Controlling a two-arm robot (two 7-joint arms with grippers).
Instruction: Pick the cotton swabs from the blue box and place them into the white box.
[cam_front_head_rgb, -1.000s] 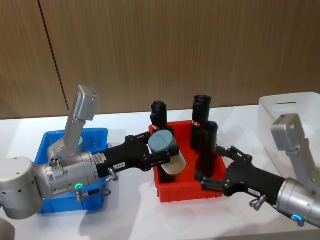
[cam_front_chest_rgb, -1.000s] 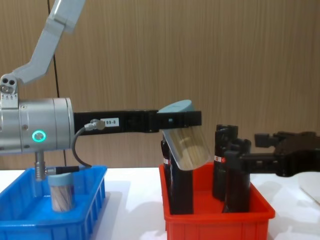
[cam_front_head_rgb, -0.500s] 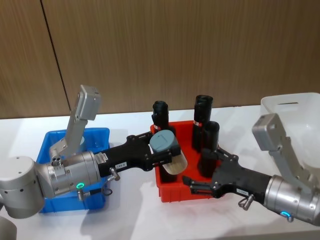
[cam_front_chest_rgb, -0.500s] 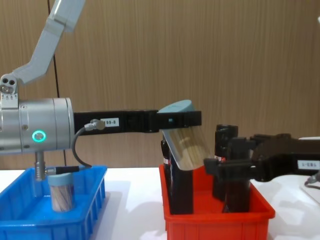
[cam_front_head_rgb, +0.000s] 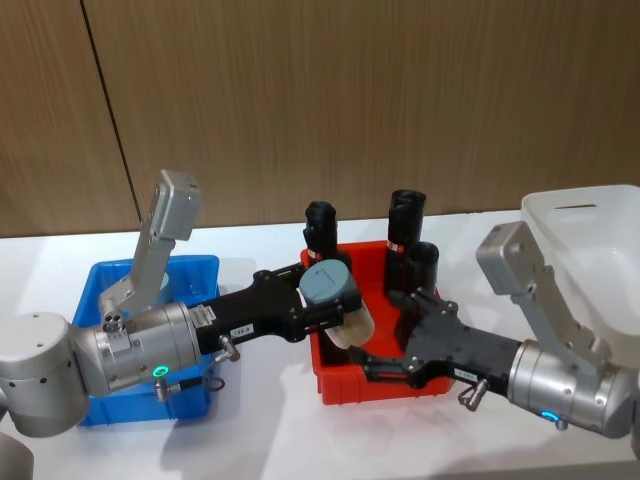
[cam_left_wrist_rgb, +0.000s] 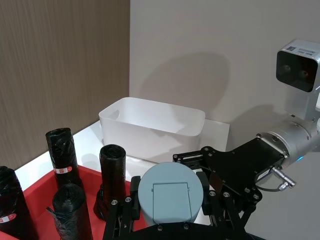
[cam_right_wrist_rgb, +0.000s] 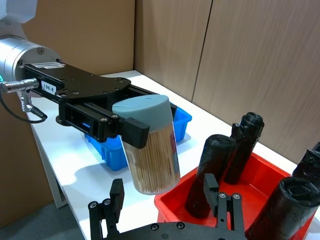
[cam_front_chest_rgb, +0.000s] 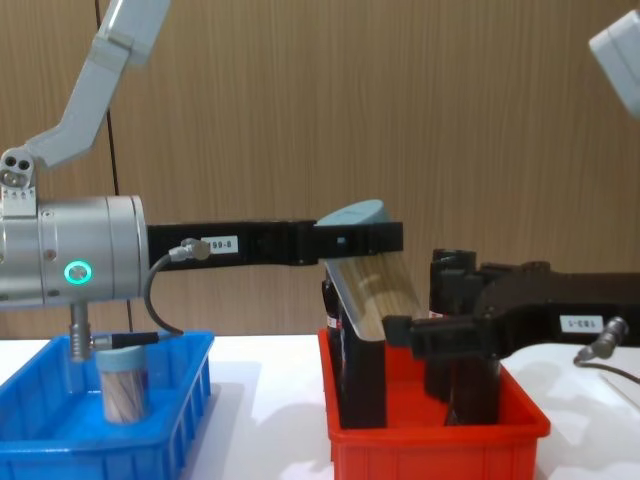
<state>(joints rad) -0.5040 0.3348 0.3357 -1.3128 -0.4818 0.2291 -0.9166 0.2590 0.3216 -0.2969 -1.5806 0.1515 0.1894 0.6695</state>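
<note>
My left gripper is shut on a jar of cotton swabs, a clear cylinder with a grey-blue lid, held tilted above the left part of the red bin. The right wrist view shows the jar clamped just under its lid. My right gripper is open, its two fingers spread on either side of the jar's lower end without touching it. A second jar of cotton swabs stands upright in the blue box at the left. The white box sits at the far right.
A red bin stands in the middle between the blue and white boxes. It holds several tall rolls of black plastic bags, close behind and beside the held jar. White tabletop lies in front of the red bin.
My right arm has swung left across the red bin, bringing its open fingers up to the held jar. The left gripper and its jar have stayed still.
</note>
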